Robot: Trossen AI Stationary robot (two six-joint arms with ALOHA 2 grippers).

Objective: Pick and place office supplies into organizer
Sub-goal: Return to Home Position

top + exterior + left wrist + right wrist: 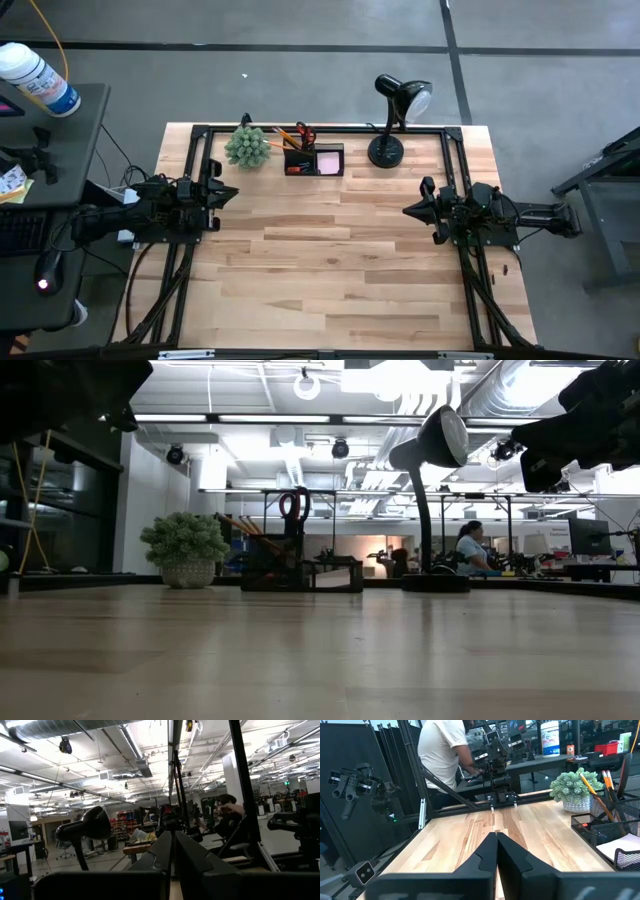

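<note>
- Wooden table point(330, 260): one arm stands at each side edge, tips pointing inward.
- Organizer point(314, 161): at the far edge, between plant point(246, 146) and lamp point(392, 120). It holds scissors point(303, 131), pencils point(286, 134) and a pink pad point(329, 160).
- Left gripper point(233, 193): jaws closed on nothing, at the left, well apart from the organizer.
- Right gripper point(407, 210): jaws closed on nothing, at the right, well apart from the organizer.

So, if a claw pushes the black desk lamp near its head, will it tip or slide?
Likely it tips: the lamp holds its head high on a thin neck. A low push on the wide round base would probably just slide it.
</note>
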